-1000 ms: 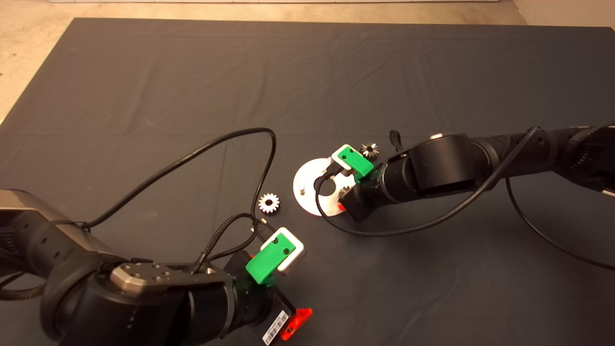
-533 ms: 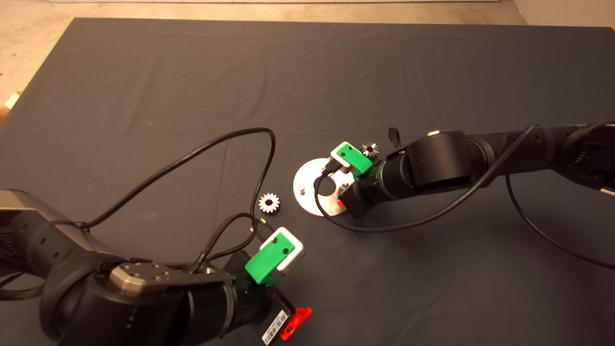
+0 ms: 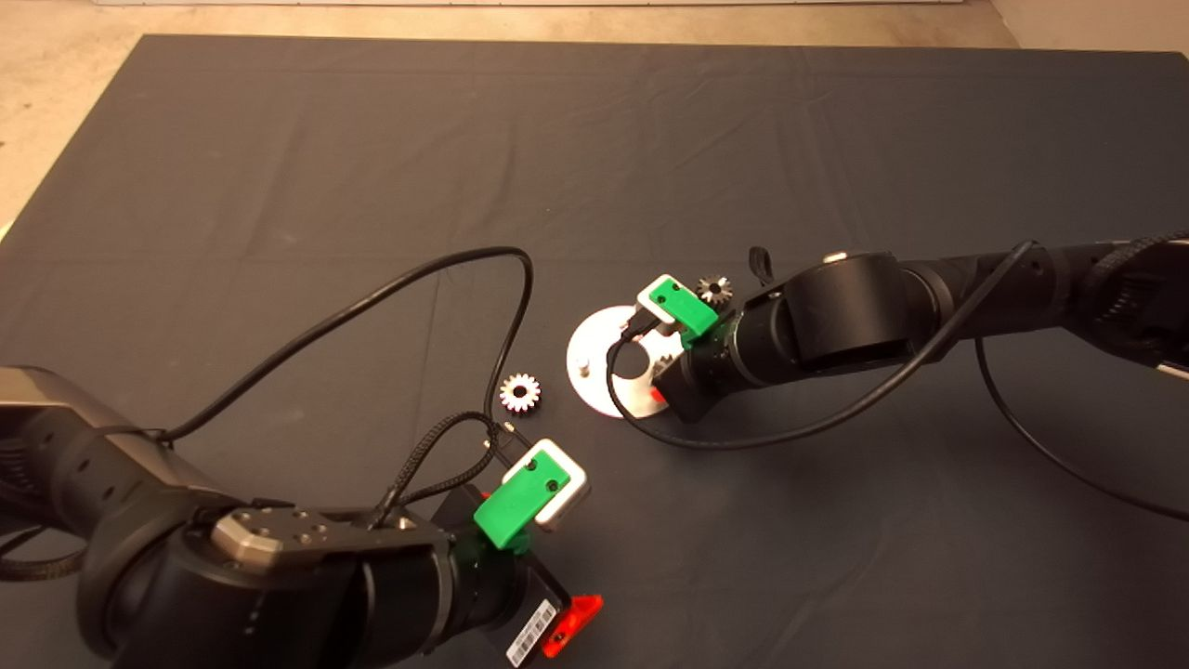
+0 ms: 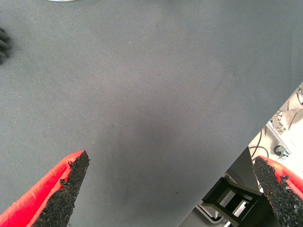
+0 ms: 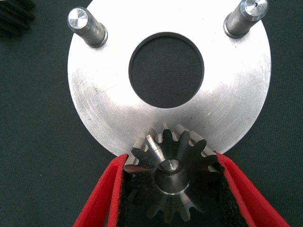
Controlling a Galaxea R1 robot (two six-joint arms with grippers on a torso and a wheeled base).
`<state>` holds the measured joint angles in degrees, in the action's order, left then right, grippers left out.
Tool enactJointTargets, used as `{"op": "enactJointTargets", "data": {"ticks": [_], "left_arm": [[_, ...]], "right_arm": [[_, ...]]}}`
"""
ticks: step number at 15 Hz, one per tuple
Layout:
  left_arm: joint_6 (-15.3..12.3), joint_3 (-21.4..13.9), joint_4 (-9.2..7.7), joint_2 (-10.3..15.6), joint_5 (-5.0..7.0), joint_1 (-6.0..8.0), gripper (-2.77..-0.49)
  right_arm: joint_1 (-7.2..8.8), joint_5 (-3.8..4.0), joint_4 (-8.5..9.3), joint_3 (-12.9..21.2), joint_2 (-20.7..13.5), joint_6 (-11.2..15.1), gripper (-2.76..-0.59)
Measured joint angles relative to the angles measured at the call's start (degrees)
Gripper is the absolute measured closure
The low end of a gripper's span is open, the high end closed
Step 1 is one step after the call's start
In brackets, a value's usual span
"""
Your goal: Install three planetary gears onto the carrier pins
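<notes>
The silver disc (image 3: 594, 358) lies mid-mat. In the right wrist view the disc (image 5: 94, 109) shows two bare carrier pins (image 5: 87, 26) (image 5: 246, 16). My right gripper (image 5: 173, 161) (image 3: 661, 381) is shut on a planetary gear (image 5: 173, 182) at the disc's rim. A silver pin tip shows in that gear's centre hole. A second gear (image 3: 520, 392) lies on the mat left of the disc. A third gear (image 3: 713, 290) lies just behind the right gripper. My left gripper (image 3: 567, 627) (image 4: 171, 158) is open and empty over bare mat near the front edge.
Black cables loop across the mat: one from the left arm (image 3: 446, 269), one under the right arm (image 3: 790, 432). The mat's front edge (image 4: 236, 158) and floor clutter beyond it show in the left wrist view.
My right gripper has edged slightly to the left over the disc with the gear in it. The left arm and the two loose gears have not moved.
</notes>
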<state>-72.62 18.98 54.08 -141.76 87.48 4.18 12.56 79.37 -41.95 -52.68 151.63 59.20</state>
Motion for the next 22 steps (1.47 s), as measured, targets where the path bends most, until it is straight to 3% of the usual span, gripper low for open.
{"op": "enactJointTargets", "data": {"ticks": [22], "left_arm": [[0.0,0.0,0.0,0.0,0.0,0.0,-2.51]], "right_arm": [[-0.52,0.5,0.0,-0.96,1.1,-2.26,-1.03]]}}
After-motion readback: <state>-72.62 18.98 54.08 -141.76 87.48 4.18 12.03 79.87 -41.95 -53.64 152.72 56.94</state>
